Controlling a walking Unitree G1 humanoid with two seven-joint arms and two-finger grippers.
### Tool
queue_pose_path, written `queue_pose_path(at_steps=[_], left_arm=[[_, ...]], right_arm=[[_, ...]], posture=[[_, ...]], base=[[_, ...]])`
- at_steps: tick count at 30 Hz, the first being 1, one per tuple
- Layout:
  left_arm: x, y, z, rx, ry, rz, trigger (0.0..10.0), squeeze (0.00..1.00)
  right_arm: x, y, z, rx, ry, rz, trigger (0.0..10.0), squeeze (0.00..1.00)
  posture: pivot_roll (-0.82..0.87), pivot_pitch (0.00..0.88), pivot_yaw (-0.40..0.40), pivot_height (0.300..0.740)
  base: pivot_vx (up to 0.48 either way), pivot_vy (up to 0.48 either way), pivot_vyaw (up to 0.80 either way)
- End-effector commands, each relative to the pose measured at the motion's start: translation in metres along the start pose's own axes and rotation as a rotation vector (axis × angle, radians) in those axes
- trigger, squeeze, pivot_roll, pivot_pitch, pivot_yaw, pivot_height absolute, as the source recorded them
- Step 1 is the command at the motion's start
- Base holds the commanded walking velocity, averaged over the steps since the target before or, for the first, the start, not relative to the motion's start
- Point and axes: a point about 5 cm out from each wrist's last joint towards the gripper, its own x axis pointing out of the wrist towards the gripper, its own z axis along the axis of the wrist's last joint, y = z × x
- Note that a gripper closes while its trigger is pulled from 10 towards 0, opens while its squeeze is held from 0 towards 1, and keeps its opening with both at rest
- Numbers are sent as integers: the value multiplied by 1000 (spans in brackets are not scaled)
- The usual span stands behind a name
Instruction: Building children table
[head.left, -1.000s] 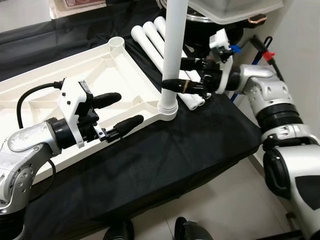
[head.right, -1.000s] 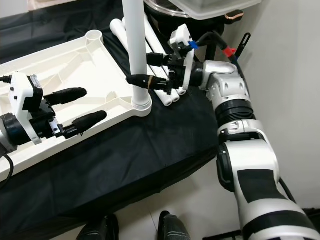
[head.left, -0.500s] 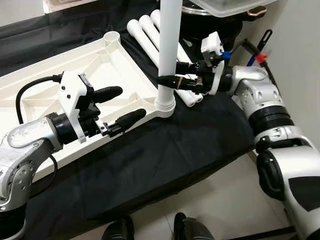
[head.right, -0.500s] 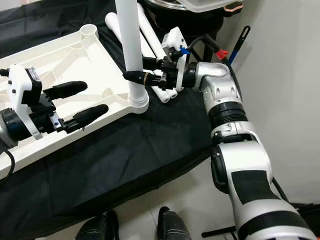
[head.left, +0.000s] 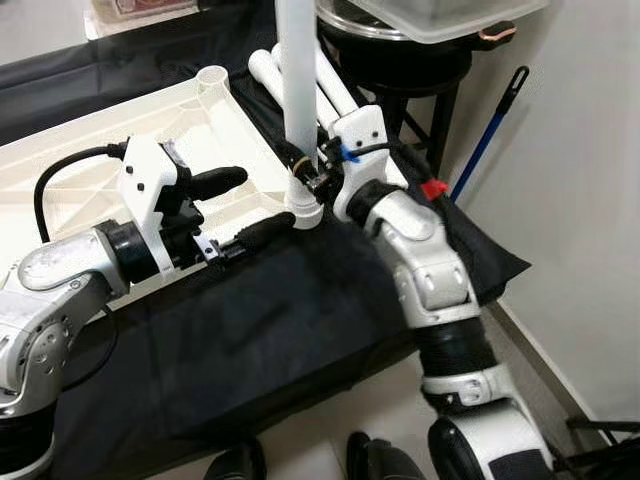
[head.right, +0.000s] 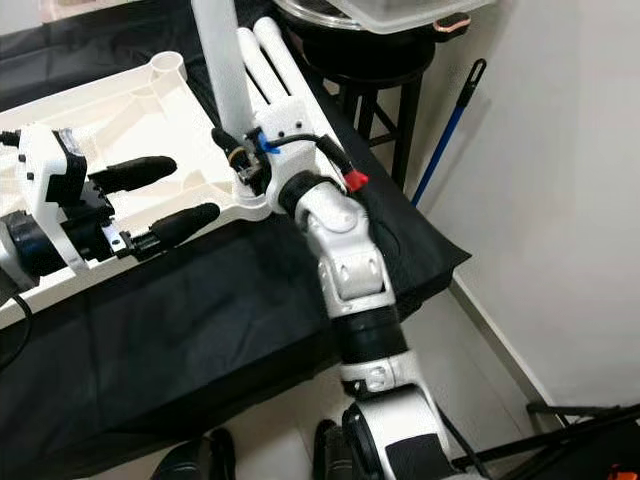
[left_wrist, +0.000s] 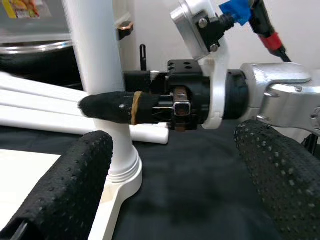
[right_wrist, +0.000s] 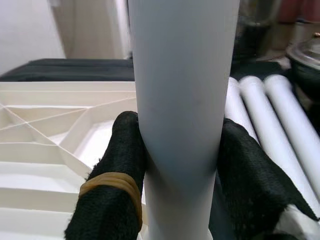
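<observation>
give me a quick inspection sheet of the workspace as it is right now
surface: black cloth covers the bench
job's things: white tabletop lies underside up; one table leg stands upright in its corner socket; spare legs lie beside it
clutter: nothing seen
grippers: right hand clamps the upright leg; left hand open over the tabletop edge
cables: black cable loops from the left wrist
surroundings: stool with a clear container, blue mop handle, white wall

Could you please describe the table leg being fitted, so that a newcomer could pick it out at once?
Find the white tabletop lying upside down on the black cloth. At its near corner by the right tool, one white leg stands upright in its socket. The other legs lie flat behind it.
</observation>
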Motion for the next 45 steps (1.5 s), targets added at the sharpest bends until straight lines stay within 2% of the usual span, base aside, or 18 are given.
queue_pose_path(at_steps=[1, 4, 8, 9, 12, 13, 14, 15, 17, 19, 22, 29, 32, 34, 35, 36, 42, 45], left_arm=[[1, -3, -1, -3, -2, -14, 10000, 0], [2, -6, -1, -7, -7, -22, 10000, 0], [2, -6, -1, -5, -8, -21, 10000, 0], [2, -6, -1, -6, -10, -22, 10000, 0], [2, -7, -2, -10, -8, -27, 10000, 0], [3, -7, -2, -11, -7, -28, 10000, 0], [3, -7, -2, -11, -7, -28, 10000, 0], [3, -7, -2, -10, -6, -30, 10000, 0], [4, -8, -2, -13, -9, -38, 10000, 0], [4, -8, -2, -13, -9, -38, 10000, 0], [3, -10, -2, -13, -3, -48, 10000, 0], [1, -10, 0, -12, 0, -51, 10000, 0], [0, -11, 0, -9, 10, -59, 10000, 0], [-1, -11, 0, -8, 12, -59, 10000, 0], [-1, -11, 0, -7, 12, -60, 10000, 0], [-2, -11, 1, -8, 12, -61, 10000, 0], [-2, -12, 1, -7, 15, -62, 10000, 0], [-4, -11, 2, -8, 19, -71, 10000, 0]], right_arm=[[-8, 12, -35, 24, 168, -45, 0, 0], [-13, 36, -32, 28, 178, -90, 0, 0], [-14, 37, -28, 46, 163, -96, 0, 0], [-14, 31, -25, 41, 154, -87, 10000, 0], [-15, 16, -16, 8, 122, -33, 10000, 0], [-17, 4, -13, 5, 117, -48, 10000, 0], [-17, 4, -13, 5, 117, -48, 10000, 0], [-17, -9, -10, 44, 108, -35, 10000, 1000], [-18, -35, 1, 89, 51, 56, 10000, 1000], [-18, -35, 1, 89, 51, 56, 10000, 1000], [-14, -59, 21, 32, -12, 208, 10000, 1000], [-5, -66, 22, 31, -8, 328, 10000, 1000], [0, -62, 18, 72, 24, 530, 10000, 992], [1, -63, 18, 83, 23, 578, 10000, 992], [5, -67, 20, 69, 23, 567, 10000, 400], [8, -70, 23, 66, 18, 579, 10000, 0], [14, -75, 31, 82, 4, 640, 10000, 0], [13, -81, 38, 22, 45, 723, 10000, 0]], posture=[[42, 284, -49, 740], [36, 285, -53, 740], [34, 283, -53, 740], [28, 285, -52, 740], [25, 285, -51, 740], [25, 286, -50, 740], [25, 286, -50, 740], [24, 288, -49, 740], [24, 288, -49, 740], [24, 288, -49, 740], [43, 289, -48, 740], [56, 293, -42, 740], [71, 299, -38, 740], [71, 299, -38, 740], [73, 298, -37, 740], [78, 298, -36, 740], [79, 297, -36, 740], [86, 302, -37, 740]], base=[[0, 0, 0], [0, 0, 0], [0, 0, 0], [0, 0, 0], [0, 0, 0], [0, 0, 0], [0, 0, 0], [0, 0, 0], [0, 0, 0], [0, 0, 0], [0, 0, 0], [0, 0, 0], [0, 0, 0], [0, 0, 0], [0, 0, 0], [0, 0, 0], [0, 0, 0], [0, 0, 0]])
